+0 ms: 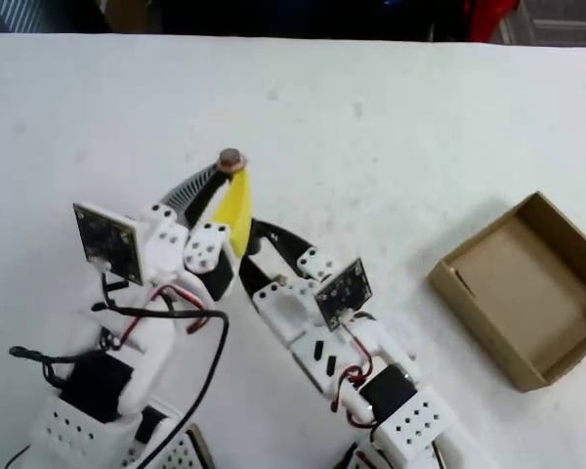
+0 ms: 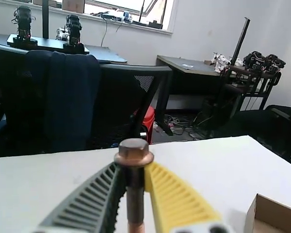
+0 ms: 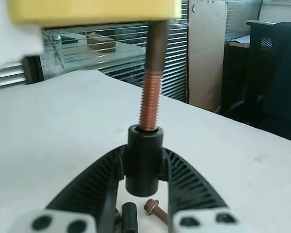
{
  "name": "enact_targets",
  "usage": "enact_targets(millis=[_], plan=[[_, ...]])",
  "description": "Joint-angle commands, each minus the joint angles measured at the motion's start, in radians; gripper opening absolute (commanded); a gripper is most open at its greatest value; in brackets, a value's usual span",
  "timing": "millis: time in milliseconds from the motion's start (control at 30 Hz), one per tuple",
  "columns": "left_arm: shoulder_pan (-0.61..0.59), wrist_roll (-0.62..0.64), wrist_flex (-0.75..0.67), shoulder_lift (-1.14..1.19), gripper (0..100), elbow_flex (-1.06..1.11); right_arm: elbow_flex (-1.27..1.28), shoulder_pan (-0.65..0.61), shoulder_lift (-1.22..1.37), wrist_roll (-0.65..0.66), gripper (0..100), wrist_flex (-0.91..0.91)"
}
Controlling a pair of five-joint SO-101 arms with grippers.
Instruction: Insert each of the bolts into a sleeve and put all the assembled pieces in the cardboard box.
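here, the left gripper (image 2: 134,170) is closed on a copper bolt (image 2: 134,151), held upright with its head on top. the right gripper (image 3: 143,167) is clamped around a black sleeve (image 3: 143,143), and the bolt's threaded tip sits in the sleeve's mouth. a loose sleeve (image 3: 130,217) and a loose bolt (image 3: 154,208) lie on the white surface (image 1: 371,117) beneath. the cardboard box (image 1: 474,315) stands well apart, on the right arm's side.
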Motion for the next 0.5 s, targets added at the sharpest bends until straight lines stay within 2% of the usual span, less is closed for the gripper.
enact_targets(millis=[0,467], plan=[[0.010,0.008,-0.121,-0.015,2,0.032,-0.014,-0.012,-0.016,-0.002,1.7,-0.028],[0.012,0.008,-0.080,-0.018,2,0.063,-0.014,-0.007,-0.016,-0.002,1.7,-0.028]])
